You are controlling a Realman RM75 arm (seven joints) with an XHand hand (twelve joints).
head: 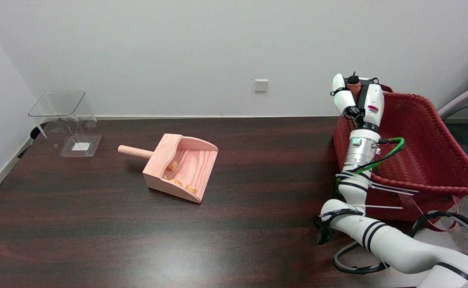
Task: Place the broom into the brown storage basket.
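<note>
R arm [381,240] reaches from tabletop's [257,224] near-right corner, hand [357,100] fingers clenched on broom [353,86] over basket [425,132], prob. to drop it in.

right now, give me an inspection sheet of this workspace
surface: dark wood table, bare in the middle
job's things: broom, only its brown ribbed handle shows, held over the far left corner of the red-brown woven basket
clutter: wooden dustpan with orange crumbs inside; clear plastic bin at far left
hand: right hand grips the broom above the basket
cables: green and black wires along the right arm; white zip ties
surroundings: white wall, socket
</note>
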